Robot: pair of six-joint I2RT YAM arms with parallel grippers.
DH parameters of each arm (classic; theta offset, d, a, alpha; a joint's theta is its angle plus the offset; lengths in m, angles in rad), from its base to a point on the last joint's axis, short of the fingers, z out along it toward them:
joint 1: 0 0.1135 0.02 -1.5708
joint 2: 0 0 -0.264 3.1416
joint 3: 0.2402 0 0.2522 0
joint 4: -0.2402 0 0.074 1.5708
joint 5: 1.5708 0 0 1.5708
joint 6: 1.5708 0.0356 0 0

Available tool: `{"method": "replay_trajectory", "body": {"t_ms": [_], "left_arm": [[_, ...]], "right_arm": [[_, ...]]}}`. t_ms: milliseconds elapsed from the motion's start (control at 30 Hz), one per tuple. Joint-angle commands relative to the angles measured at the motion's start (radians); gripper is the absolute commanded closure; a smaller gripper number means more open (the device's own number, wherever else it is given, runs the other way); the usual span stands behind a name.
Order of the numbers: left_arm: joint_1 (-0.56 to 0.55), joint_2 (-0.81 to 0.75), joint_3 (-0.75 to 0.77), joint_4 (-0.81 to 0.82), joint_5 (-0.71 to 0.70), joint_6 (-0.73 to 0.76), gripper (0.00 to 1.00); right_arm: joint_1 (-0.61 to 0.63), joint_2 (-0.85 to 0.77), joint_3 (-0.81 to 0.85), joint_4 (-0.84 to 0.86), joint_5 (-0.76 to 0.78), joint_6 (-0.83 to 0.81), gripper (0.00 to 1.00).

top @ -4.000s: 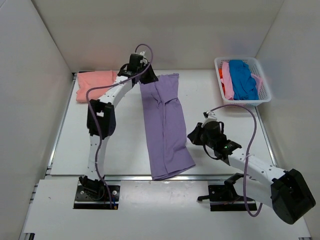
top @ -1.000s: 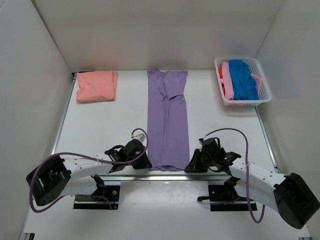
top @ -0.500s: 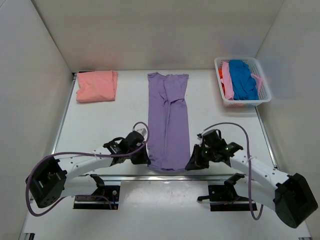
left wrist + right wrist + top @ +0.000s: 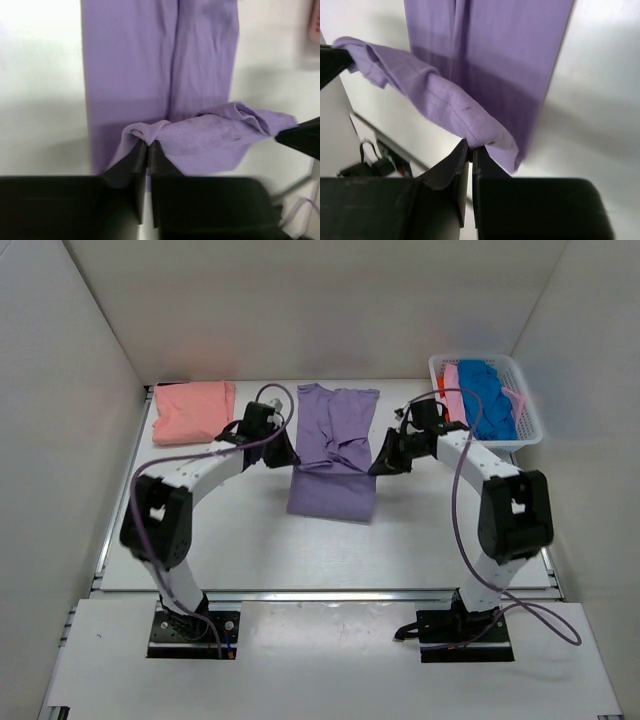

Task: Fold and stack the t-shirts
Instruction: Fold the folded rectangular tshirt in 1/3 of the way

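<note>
The lavender-purple t-shirt lies in a long strip down the middle of the table, its near end lifted and carried back over itself. My left gripper is shut on the hem's left corner. My right gripper is shut on the hem's right corner. The hem sags between them above the lower layer. A folded salmon-pink t-shirt lies at the back left. Blue, pink and orange shirts fill the basket.
The white lattice basket stands at the back right against the wall. White walls close in the table on three sides. A metal rail runs along the table's near edge.
Both grippers have carried the shirt's near hem from the front edge toward the back, folding up roughly the near third of the strip. Four seconds ago the shirt lay slanted, held at its far end.
</note>
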Motion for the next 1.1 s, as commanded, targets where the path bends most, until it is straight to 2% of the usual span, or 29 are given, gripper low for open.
{"method": "replay_trajectory", "body": {"t_ms": [0, 33, 67, 133, 233, 333, 433, 567, 633, 767, 1067], "left_arm": [[0.056, 0.148, 0.183, 0.008, 0.02, 0.063, 0.73], [0.068, 0.219, 0.259, -0.004, 0.033, 0.065, 0.56], [0.088, 0.274, 0.33, -0.012, 0.049, 0.054, 0.54], [0.119, 0.307, 0.372, -0.012, 0.068, 0.037, 0.53], [0.139, 0.226, 0.251, 0.06, 0.044, 0.011, 0.52], [0.142, 0.12, 0.121, 0.118, 0.051, 0.013, 0.54], [0.119, 0.039, -0.058, 0.164, 0.042, -0.004, 0.53], [0.079, 0.015, -0.154, 0.258, 0.051, -0.05, 0.53], [0.07, 0.037, -0.141, 0.289, 0.037, -0.053, 0.53], [0.067, 0.142, 0.016, 0.281, -0.028, -0.007, 0.53], [0.066, 0.369, 0.269, 0.241, -0.039, 0.042, 0.56]], "right_arm": [[-0.049, 0.176, 0.183, 0.012, -0.003, -0.076, 1.0], [-0.06, 0.206, 0.259, 0.017, 0.003, -0.079, 0.96], [-0.065, 0.263, 0.334, -0.001, 0.022, -0.089, 0.88], [-0.066, 0.315, 0.401, -0.019, 0.077, -0.109, 0.68], [-0.078, 0.276, 0.383, -0.003, 0.103, -0.114, 0.54], [-0.085, 0.184, 0.271, 0.034, 0.095, -0.106, 0.55], [-0.089, 0.057, 0.012, 0.104, 0.091, -0.066, 0.57], [-0.098, -0.057, -0.196, 0.25, 0.059, -0.014, 0.58], [-0.101, -0.048, -0.205, 0.295, 0.051, -0.014, 0.58], [-0.103, 0.037, -0.124, 0.307, 0.079, -0.039, 0.58], [-0.12, 0.255, -0.029, 0.378, 0.057, -0.016, 0.58]]}}
